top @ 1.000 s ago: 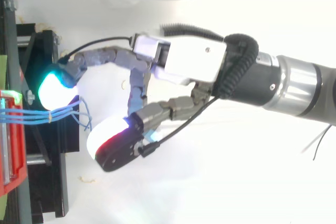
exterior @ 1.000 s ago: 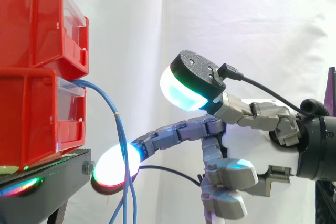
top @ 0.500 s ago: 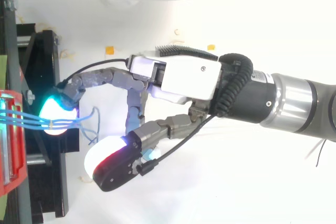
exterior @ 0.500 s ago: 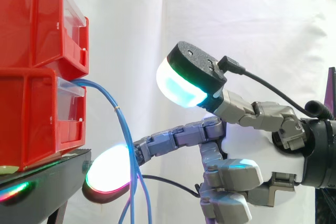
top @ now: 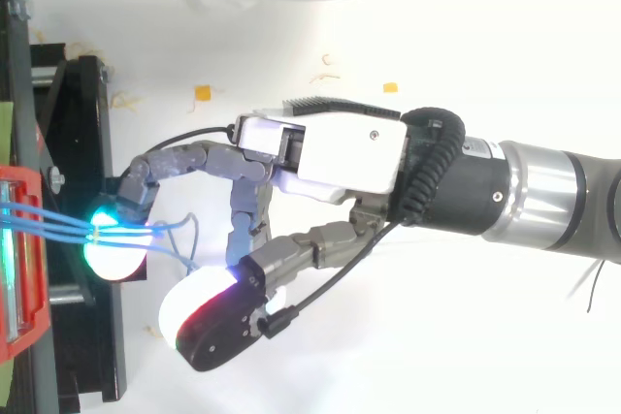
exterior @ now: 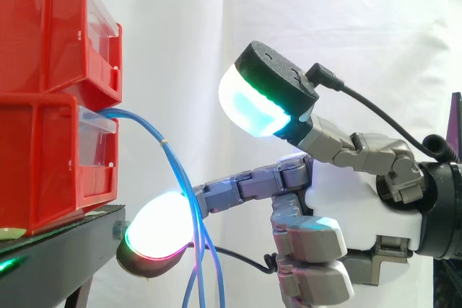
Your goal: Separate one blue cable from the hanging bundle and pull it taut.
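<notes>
Hand (exterior: 354, 200) spread wide, holding nothing: one finger (exterior: 238, 185) reaches out nearly straight toward the bins (exterior: 43, 156), the thumb (exterior: 263, 102) is raised well apart above it, and the other fingers are curled down beneath the palm. The long finger's glowing pad (exterior: 162, 239) sits just off the lower bin's front, level with the stand's edge. Blue cables (exterior: 177, 171) come out of the lower bin's front, arc away from it and hang down across that pad, apparently touching it; nothing pinches them. From above, the cables (top: 58, 230) run side by side from the bins over the pad, one strand looping off just past it. The black stand (exterior: 65, 250) carries the bins, and the white curtain (exterior: 325, 19) hangs behind.
</notes>
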You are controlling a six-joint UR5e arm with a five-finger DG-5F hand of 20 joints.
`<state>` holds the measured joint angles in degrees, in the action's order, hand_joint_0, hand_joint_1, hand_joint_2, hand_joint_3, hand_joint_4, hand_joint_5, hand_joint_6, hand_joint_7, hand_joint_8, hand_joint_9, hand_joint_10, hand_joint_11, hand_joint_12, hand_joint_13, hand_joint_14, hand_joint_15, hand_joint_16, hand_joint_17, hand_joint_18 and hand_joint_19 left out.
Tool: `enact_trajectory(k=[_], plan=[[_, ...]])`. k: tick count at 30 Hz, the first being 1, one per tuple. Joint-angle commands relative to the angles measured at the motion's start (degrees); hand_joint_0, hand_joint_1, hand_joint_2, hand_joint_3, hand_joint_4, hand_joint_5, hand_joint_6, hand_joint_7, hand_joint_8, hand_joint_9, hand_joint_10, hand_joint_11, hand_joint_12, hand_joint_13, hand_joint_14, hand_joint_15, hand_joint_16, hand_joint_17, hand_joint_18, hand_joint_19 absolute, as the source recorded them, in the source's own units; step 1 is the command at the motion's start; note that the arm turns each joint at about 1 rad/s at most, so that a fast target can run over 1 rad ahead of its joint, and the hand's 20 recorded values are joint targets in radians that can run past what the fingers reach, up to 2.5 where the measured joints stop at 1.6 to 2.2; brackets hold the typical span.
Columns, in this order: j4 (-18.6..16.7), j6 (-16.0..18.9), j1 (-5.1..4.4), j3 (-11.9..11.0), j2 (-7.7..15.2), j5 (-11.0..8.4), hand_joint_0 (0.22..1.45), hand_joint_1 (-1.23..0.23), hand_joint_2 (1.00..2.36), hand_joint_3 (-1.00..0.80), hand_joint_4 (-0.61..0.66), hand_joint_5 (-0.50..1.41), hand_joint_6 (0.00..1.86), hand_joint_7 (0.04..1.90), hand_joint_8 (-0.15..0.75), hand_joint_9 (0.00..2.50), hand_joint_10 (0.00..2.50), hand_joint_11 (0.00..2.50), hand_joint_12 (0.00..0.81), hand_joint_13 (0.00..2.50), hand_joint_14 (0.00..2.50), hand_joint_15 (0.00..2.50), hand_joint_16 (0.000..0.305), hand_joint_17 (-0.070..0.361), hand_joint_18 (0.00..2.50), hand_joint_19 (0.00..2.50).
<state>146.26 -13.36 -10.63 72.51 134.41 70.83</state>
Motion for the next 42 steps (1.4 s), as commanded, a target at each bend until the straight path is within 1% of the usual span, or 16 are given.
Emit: enact_trajectory(k=[1, 6, 8, 10, 15, 16, 17, 21, 25, 29, 30, 31, 33, 34, 37, 42], plan=[[0.0, 0.2, -0.01, 0.0, 0.1, 0.01, 0.39, -0.51, 1.0, -0.5, 0.37, -0.04, 0.5, 0.97, 0.312, 1.62, 0.02, 0.77, 0.429, 1.58, 0.02, 0.85, 0.077, 0.173, 1.56, 0.42], [0.3, 0.3, 0.08, -0.8, 0.0, 0.01, 0.39, -0.5, 1.0, -0.5, 0.37, -0.01, 0.5, 0.98, 0.295, 1.68, 0.02, 0.77, 0.419, 1.6, 0.02, 0.85, 0.075, 0.17, 1.56, 0.44], [0.3, 0.4, -0.01, -1.3, 0.1, 0.45, 0.39, -0.5, 1.0, -0.5, 0.36, 0.01, 0.5, 0.99, 0.276, 1.73, 0.02, 0.77, 0.417, 1.61, 0.02, 0.86, 0.074, 0.166, 1.57, 0.44], [0.4, 1.6, 0.26, -1.6, 0.0, 0.71, 0.4, -0.47, 1.0, -0.5, 0.35, 0.03, 0.5, 0.99, 0.256, 1.75, 0.02, 0.74, 0.409, 1.64, 0.02, 0.86, 0.073, 0.165, 1.59, 0.45], [0.4, 3.3, 0.35, -1.7, 0.0, 0.62, 0.41, -0.44, 1.0, -0.5, 0.32, 0.07, 0.5, 0.98, 0.215, 1.9, 0.03, 0.69, 0.395, 1.69, 0.02, 0.87, 0.073, 0.163, 1.62, 0.45], [0.4, 3.4, 0.43, -1.7, 0.1, 0.71, 0.42, -0.39, 1.0, -0.5, 0.31, 0.07, 0.5, 0.98, 0.204, 1.91, 0.02, 0.65, 0.378, 1.7, 0.02, 0.86, 0.071, 0.16, 1.61, 0.47], [0.4, 3.7, 0.52, -1.6, 0.0, 0.71, 0.42, -0.39, 1.0, -0.5, 0.3, 0.08, 0.51, 0.99, 0.206, 1.94, 0.02, 0.65, 0.379, 1.7, 0.02, 0.87, 0.071, 0.159, 1.61, 0.46], [0.4, 3.7, 0.61, -1.6, 0.0, 0.45, 0.47, -0.2, 1.0, -0.5, 0.26, 0.1, 0.51, 1.03, 0.193, 2.01, 0.02, 0.62, 0.351, 1.73, 0.02, 0.89, 0.065, 0.146, 1.59, 0.5], [0.4, 3.7, 0.61, -1.6, 0.0, 0.45, 0.47, -0.13, 1.0, -0.5, 0.23, 0.1, 0.51, 1.05, 0.2, 2.03, 0.02, 0.59, 0.347, 1.74, 0.02, 0.9, 0.066, 0.148, 1.59, 0.51], [0.4, 3.8, 0.61, -1.6, 0.0, 0.36, 0.44, -0.05, 1.0, -0.5, 0.25, 0.11, 0.51, 1.07, 0.2, 2.05, 0.02, 0.56, 0.362, 1.77, 0.02, 0.88, 0.07, 0.158, 1.63, 0.5], [0.4, 4.0, 0.61, -1.7, 0.0, -0.08, 0.38, 0.0, 1.0, -0.5, 0.27, 0.11, 0.51, 1.08, 0.211, 2.07, 0.02, 0.51, 0.383, 1.8, 0.02, 0.85, 0.077, 0.174, 1.7, 0.47], [0.4, 4.0, 0.61, -1.7, 0.0, -0.43, 0.36, 0.02, 1.0, -0.5, 0.28, 0.11, 0.51, 1.09, 0.218, 2.08, 0.02, 0.49, 0.396, 1.81, 0.02, 0.84, 0.081, 0.183, 1.73, 0.45], [0.4, 4.1, 0.61, -1.6, 0.1, -1.31, 0.33, 0.02, 1.0, -0.5, 0.31, 0.11, 0.51, 1.11, 0.23, 2.07, 0.02, 0.44, 0.406, 1.83, 0.02, 0.81, 0.085, 0.19, 1.76, 0.44], [0.4, 4.4, 0.61, -1.6, 0.1, -2.54, 0.32, 0.03, 1.0, -0.5, 0.32, 0.11, 0.51, 1.11, 0.235, 2.08, 0.02, 0.44, 0.413, 1.83, 0.02, 0.81, 0.086, 0.193, 1.77, 0.44], [0.4, 4.7, 0.61, -1.7, 0.1, -4.21, 0.31, 0.04, 1.0, -0.5, 0.33, 0.11, 0.51, 1.11, 0.243, 2.07, 0.02, 0.42, 0.418, 1.83, 0.02, 0.81, 0.087, 0.195, 1.77, 0.44], [0.3, 4.7, 0.61, -2.0, 0.0, -4.39, 0.32, -0.02, 1.0, -0.5, 0.33, 0.11, 0.51, 1.11, 0.247, 2.04, 0.01, 0.36, 0.413, 1.81, 0.02, 0.79, 0.086, 0.193, 1.75, 0.45]])
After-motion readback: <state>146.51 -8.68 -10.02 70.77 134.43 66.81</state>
